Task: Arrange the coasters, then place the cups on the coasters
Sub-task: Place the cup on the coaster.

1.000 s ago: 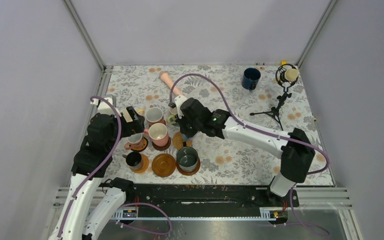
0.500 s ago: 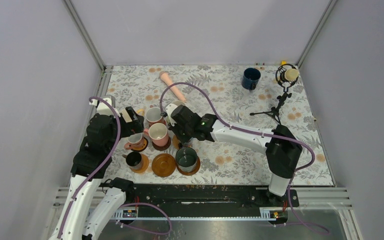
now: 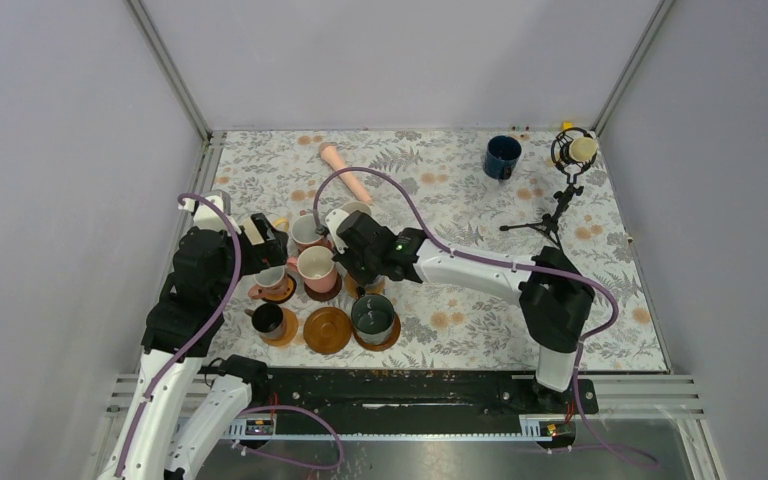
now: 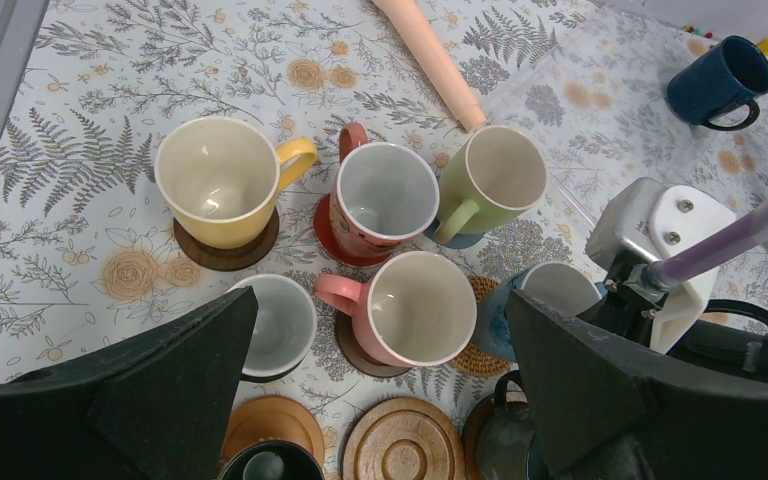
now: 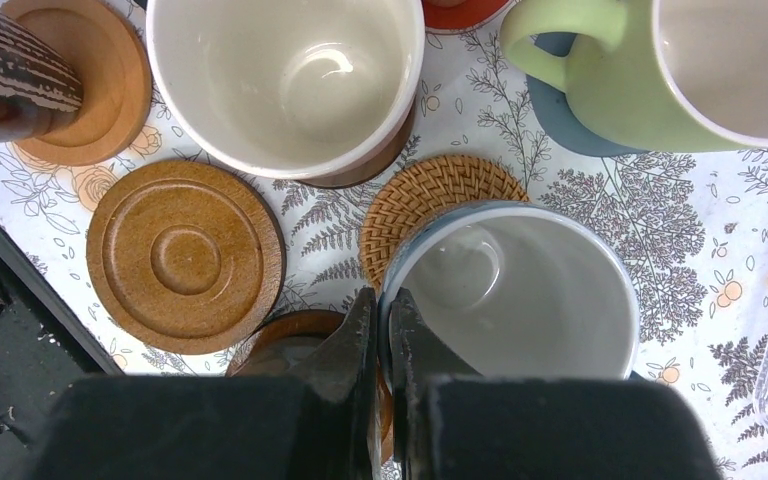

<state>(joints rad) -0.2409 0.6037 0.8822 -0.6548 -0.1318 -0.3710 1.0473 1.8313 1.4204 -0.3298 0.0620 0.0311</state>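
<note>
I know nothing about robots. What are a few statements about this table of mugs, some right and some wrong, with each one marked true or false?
1. The right gripper is shut on the rim of a blue-grey mug. True.
2. The left gripper holds the yellow mug. False: its jaws are wide open and empty above the mugs, and the yellow mug sits on a dark brown coaster.
3. The navy mug stands on a coaster. False: it stands alone on the flowered table, far from the others.
4. The light green mug sits on a grey-blue coaster. True.
5. Every coaster carries a cup. False: one orange wooden coaster is bare.
</note>
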